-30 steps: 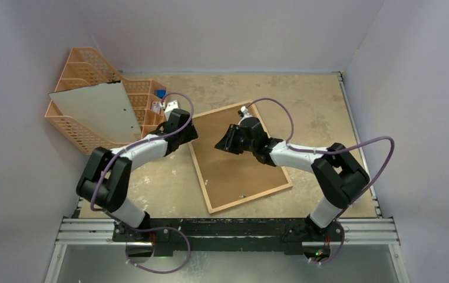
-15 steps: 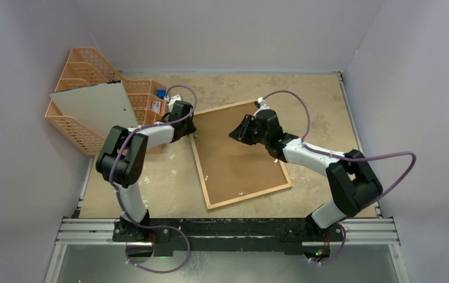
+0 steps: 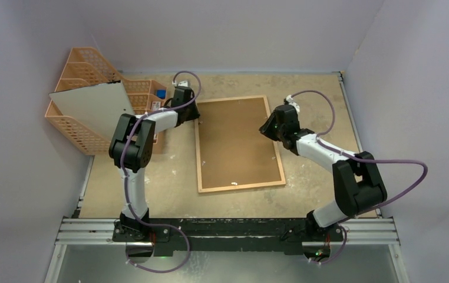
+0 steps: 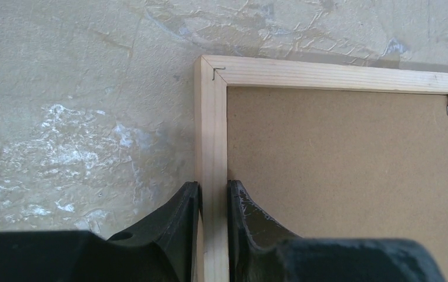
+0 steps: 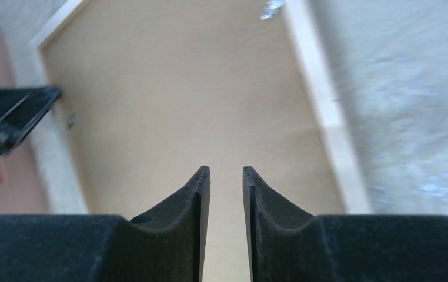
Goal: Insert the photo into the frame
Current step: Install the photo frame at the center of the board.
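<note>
Here, the scuffed, mottled beige desk is carrying the frame back-up at its middle, with thin, grainy pale-wood edging bordering a smooth brown hardboard panel. The left pincer is pinching the frame's left rail near its far corner, one dark finger on each side. The right pincer is hovering over the panel, its fingers standing slightly apart and gripping nothing.

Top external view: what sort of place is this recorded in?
Probably a lab robot test cell: plain pale walls box in a scuffed tabletop, the robot is bolted to an aluminium rail at its near edge, and the props are an orange mesh organizer and a wooden frame.
</note>
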You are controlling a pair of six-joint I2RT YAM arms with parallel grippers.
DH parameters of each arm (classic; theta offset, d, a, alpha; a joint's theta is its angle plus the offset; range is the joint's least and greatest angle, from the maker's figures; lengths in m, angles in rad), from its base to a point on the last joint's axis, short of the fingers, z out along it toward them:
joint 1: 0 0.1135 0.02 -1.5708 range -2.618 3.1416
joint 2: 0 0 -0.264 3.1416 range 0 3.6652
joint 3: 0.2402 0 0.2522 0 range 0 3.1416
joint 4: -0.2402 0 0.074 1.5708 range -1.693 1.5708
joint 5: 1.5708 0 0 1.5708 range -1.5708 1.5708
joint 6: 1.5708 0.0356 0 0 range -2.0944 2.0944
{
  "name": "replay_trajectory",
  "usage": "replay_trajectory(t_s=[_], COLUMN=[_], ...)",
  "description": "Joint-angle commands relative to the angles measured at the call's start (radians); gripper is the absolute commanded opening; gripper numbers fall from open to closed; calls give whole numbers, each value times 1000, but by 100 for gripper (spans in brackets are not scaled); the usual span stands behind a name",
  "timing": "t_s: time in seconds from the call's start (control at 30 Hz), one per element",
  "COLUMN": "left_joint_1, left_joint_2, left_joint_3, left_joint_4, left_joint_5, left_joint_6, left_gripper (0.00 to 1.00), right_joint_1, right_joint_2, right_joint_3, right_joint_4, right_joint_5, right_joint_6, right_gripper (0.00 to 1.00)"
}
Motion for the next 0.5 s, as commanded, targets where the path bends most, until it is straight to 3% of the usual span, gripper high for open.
replay_trajectory(t_s=[0.0, 0.23, 0.47], left_joint_1=[29, 47, 50], left_joint_2=[-13, -52, -63], left_joint_3=[29, -38, -50], left_joint_4=[61, 119, 113], left_joint_5=[50, 125, 190], left_joint_6=[30, 0, -19], left_gripper=[25, 47, 49], right_joint_1=[-48, -87, -138], right_joint_2=[34, 79, 77], right_joint_3=[37, 52, 51], right_joint_4=[-79, -122, -136], right_joint_5=[110, 177, 204], right_joint_6=[-24, -36, -64], right_gripper=[31, 40, 52])
